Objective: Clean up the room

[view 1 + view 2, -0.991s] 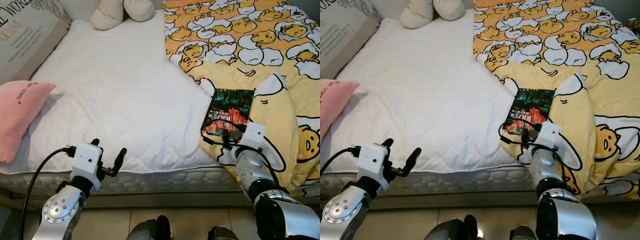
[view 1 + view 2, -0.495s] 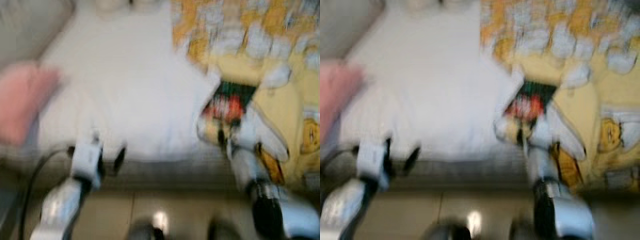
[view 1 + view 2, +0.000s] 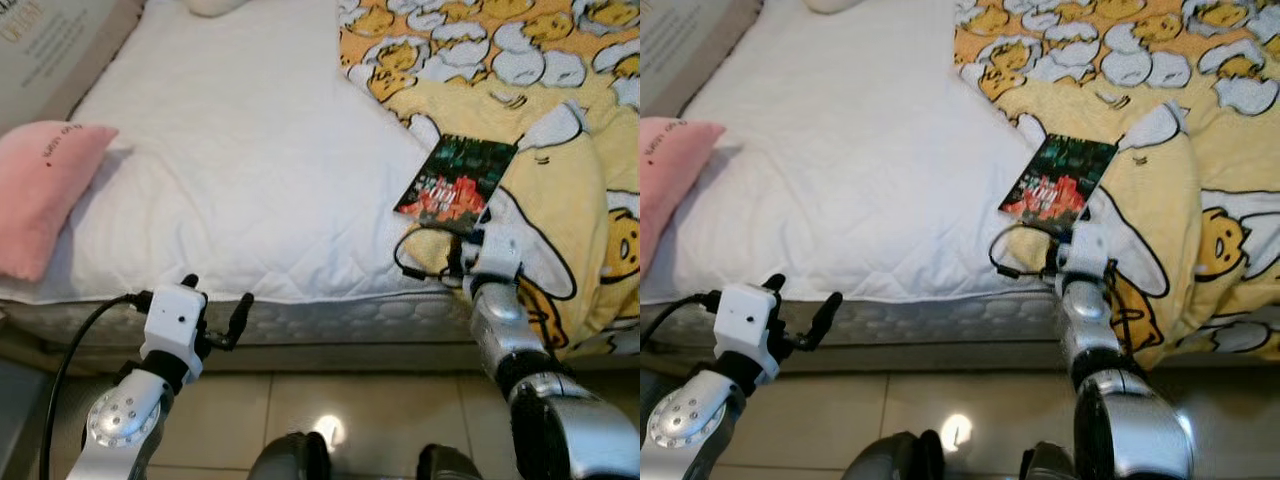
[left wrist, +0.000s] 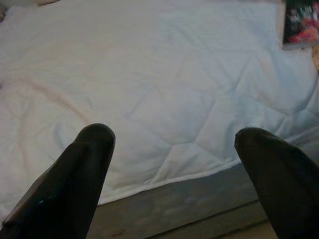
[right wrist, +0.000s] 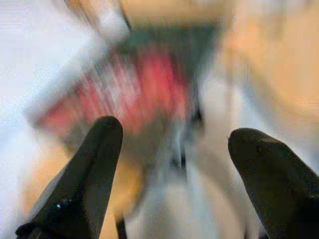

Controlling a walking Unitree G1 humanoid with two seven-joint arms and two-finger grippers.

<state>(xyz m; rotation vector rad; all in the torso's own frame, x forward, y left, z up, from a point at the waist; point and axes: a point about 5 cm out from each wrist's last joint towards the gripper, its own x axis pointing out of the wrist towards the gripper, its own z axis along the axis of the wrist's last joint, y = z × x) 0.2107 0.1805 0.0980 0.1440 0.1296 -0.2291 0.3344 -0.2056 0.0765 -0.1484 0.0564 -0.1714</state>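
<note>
Book (image 3: 456, 183) at 2 o'clock on yellow blanket (image 3: 560, 120) by mattress (image 3: 240, 170) edge | right gripper (image 5: 172, 164) wide, just short of it | left gripper (image 3: 215, 315) wide, idle at 7 o'clock | risk: fingers snag blanket fold, shoving book away.

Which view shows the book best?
The left eye view: the book lies whole and sharp on the blanket. The right eye matches it; the left wrist catches one corner; the right wrist blurs it.
</note>
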